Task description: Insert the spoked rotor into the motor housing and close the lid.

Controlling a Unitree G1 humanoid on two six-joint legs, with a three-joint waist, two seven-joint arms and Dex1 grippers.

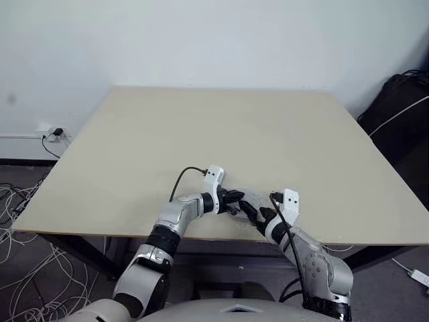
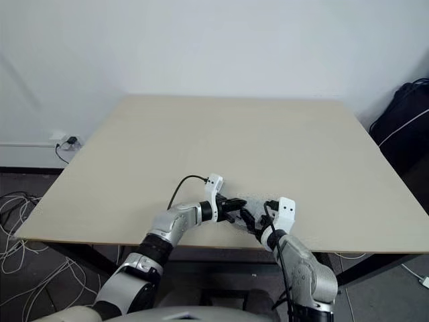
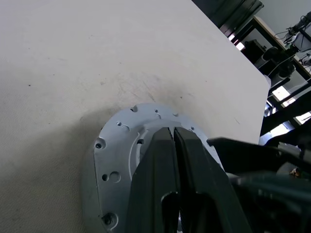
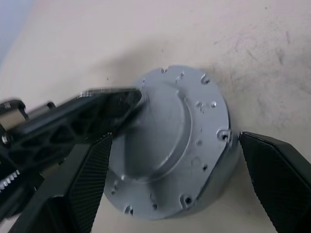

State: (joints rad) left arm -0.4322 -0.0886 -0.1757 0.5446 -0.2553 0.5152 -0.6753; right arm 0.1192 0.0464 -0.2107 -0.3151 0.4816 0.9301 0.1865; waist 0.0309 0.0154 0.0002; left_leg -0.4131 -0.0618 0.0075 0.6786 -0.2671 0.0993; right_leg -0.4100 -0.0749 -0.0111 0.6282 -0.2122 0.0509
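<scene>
The left tool is pressing its closed fingertips onto the plain grey top of the lid, which is sitting near the front edge of the desk. The right tool is straddling the lid with fingers spread wide, not gripping.

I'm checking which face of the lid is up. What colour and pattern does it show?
Plain light grey lid, no ribbing, small holes round its edge; clearest in the right wrist view.
</scene>
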